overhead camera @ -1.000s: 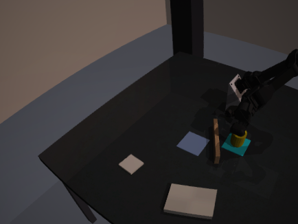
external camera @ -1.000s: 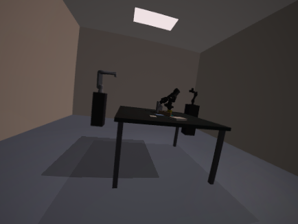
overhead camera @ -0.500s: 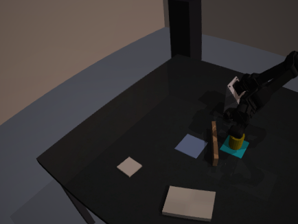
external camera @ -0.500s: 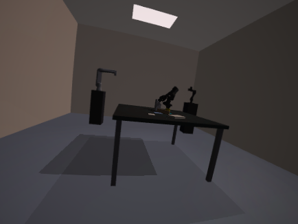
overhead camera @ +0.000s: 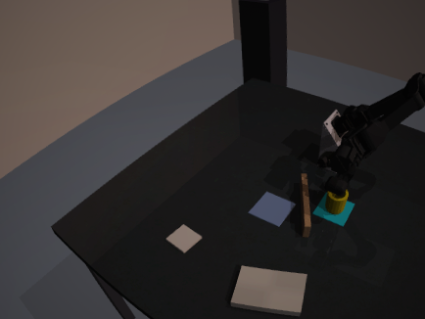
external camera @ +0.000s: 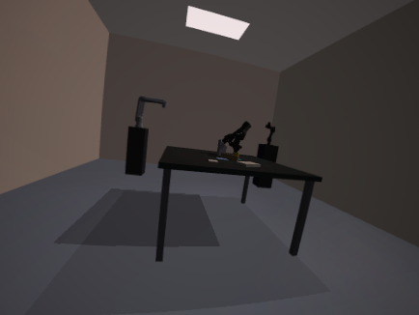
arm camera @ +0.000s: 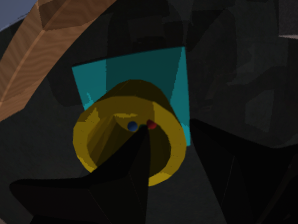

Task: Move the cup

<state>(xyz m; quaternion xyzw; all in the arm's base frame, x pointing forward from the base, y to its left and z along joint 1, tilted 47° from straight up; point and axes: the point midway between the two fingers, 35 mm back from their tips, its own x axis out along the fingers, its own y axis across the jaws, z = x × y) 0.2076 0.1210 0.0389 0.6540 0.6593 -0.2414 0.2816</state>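
A yellow cup [overhead camera: 336, 204] [arm camera: 136, 90] [external camera: 237, 154] stands upright on the teal pad [overhead camera: 346, 216] [arm camera: 115, 67]. A blue marble [arm camera: 132, 126] and a red marble [arm camera: 151, 124] lie inside it. The other pad, blue-violet [overhead camera: 272, 208] [arm camera: 9, 9], lies bare across the wooden bar. My gripper [arm camera: 169, 128] [overhead camera: 337, 188] is open around the cup's wall: in the wrist view one finger reaches over the cup's mouth, the other is outside on the right, with a gap to the wall. The cup's near side is partly hidden by the finger.
A low wooden bar [overhead camera: 306, 210] [arm camera: 65, 20] stands between the two pads. A small pale tile [overhead camera: 184, 238] [external camera: 212, 160] lies to the left of the blue-violet pad, and a larger pale slab [overhead camera: 269, 290] [external camera: 248, 164] lies toward the bottom of the top view.
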